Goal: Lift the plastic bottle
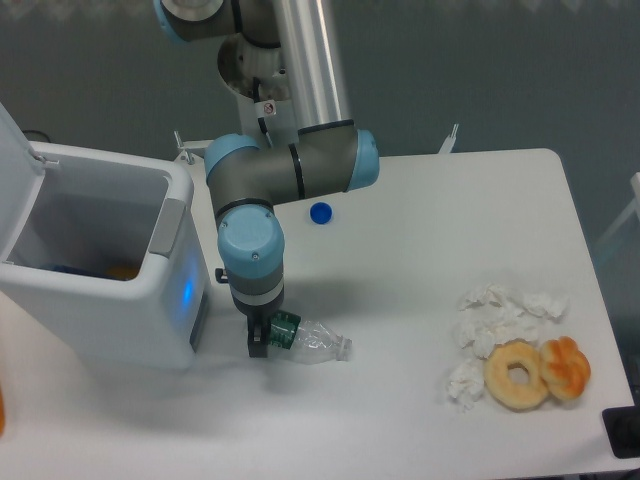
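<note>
From the fixed camera, the plastic bottle (308,338) lay on its side on the worktop (420,250) beside the white bin (100,265). The claw (260,340) sat low at its green-labelled end, apparently to grip; it was still open.
</note>
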Action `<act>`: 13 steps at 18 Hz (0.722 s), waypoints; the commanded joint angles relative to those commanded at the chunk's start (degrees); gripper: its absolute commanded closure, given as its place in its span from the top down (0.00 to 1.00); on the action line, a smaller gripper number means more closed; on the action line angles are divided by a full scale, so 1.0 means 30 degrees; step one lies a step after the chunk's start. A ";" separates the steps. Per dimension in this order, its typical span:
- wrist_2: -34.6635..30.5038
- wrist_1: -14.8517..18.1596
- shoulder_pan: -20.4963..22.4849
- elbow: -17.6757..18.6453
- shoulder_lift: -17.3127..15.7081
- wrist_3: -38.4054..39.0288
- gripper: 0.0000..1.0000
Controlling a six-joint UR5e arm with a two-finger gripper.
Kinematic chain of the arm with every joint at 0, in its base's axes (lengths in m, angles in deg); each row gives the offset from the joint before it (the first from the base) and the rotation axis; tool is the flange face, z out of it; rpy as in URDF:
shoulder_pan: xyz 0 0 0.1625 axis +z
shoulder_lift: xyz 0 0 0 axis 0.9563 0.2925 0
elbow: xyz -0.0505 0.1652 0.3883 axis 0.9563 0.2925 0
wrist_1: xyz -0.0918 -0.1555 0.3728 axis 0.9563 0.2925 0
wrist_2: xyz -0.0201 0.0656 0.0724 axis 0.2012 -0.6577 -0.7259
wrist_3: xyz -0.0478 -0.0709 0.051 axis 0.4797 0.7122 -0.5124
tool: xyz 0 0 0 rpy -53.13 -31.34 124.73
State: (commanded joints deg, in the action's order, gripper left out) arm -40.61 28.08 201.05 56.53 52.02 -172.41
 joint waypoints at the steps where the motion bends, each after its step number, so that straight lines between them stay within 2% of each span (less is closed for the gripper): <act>1: 0.0029 0.0000 0.0000 -0.0029 0.0000 0.0175 1.00; 6: 0.0000 0.0029 0.0029 -0.0263 0.0030 0.0500 0.98; 13: 0.0000 0.0058 0.0029 -0.0293 0.0088 0.0997 0.84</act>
State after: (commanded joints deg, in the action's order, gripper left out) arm -40.61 28.25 201.14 55.65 52.29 -169.41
